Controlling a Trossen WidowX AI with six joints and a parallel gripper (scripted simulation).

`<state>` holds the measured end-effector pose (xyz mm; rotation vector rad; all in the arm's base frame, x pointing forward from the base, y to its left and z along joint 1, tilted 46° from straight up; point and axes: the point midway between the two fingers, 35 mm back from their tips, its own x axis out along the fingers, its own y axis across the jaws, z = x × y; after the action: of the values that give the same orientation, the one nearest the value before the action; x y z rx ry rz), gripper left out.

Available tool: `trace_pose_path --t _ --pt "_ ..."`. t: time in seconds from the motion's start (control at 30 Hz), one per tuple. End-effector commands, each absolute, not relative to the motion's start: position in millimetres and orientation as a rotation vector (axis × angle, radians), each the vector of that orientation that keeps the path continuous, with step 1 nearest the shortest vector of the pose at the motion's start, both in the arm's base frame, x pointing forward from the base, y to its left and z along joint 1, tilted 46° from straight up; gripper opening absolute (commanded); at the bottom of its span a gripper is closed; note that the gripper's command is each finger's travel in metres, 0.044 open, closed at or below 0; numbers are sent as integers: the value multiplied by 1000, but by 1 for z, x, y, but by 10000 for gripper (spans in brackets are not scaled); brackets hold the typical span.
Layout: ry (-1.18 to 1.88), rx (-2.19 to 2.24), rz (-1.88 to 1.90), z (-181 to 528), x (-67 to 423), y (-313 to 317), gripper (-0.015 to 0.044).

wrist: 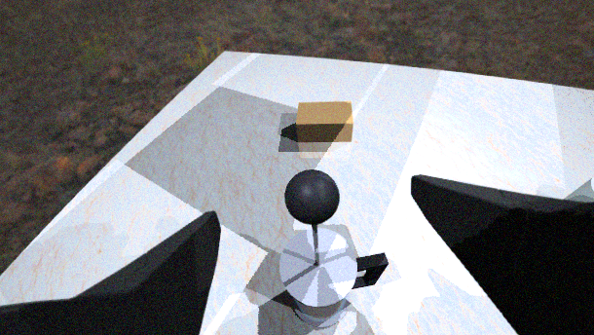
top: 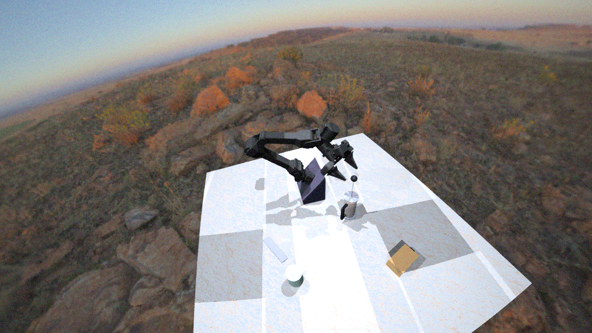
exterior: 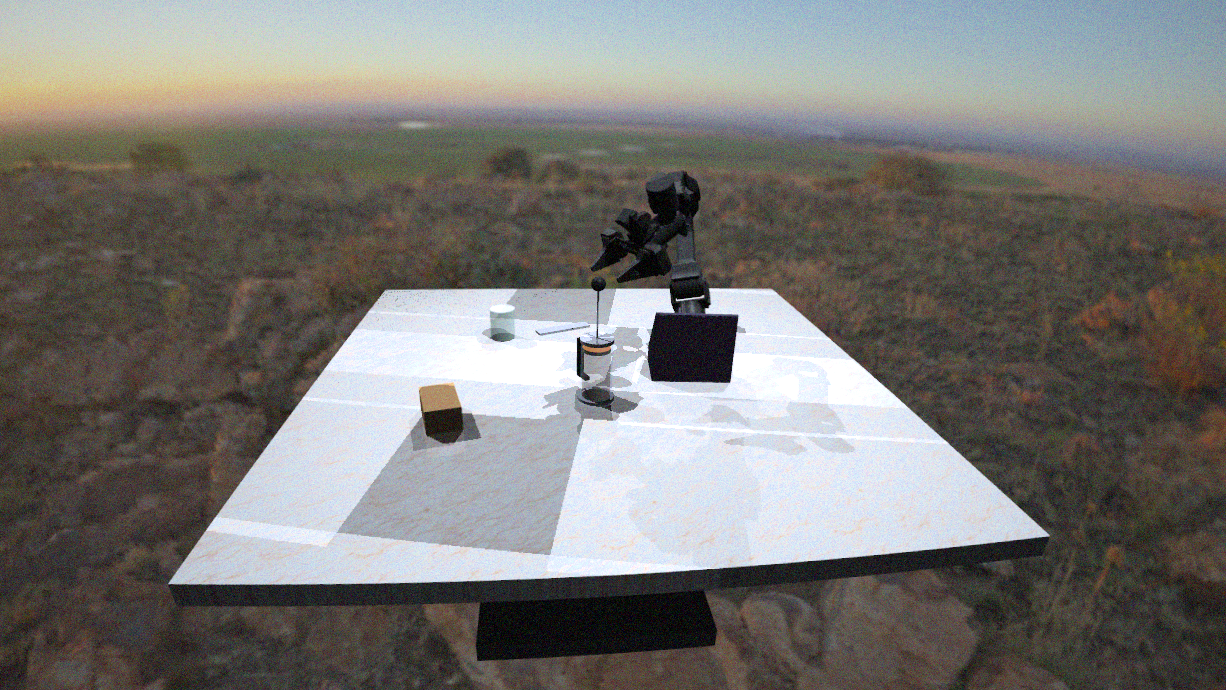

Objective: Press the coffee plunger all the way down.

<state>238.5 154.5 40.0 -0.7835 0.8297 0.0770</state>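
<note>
The coffee press stands upright on the white table, a glass cylinder with a black handle. Its plunger is raised: the black knob sits high above the lid on a thin rod. My gripper is open wide and empty. It hangs just above and behind the knob, angled down at it. In the wrist view the knob lies between the two black fingers and touches neither.
A tan box lies beyond the press. A white cup and a flat grey strip are off to one side. The arm's dark base block stands close beside the press.
</note>
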Motion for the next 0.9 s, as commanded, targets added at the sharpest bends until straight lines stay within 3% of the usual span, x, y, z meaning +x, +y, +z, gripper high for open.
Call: trace_pose_path --t 0.0,0.4,0.8,0.87 --pt "835 -789 80 34 242 152 440" --pt "832 -789 80 22 254 147 440" --pt "832 -789 80 22 254 147 125" --pt "832 -789 80 22 254 147 120"
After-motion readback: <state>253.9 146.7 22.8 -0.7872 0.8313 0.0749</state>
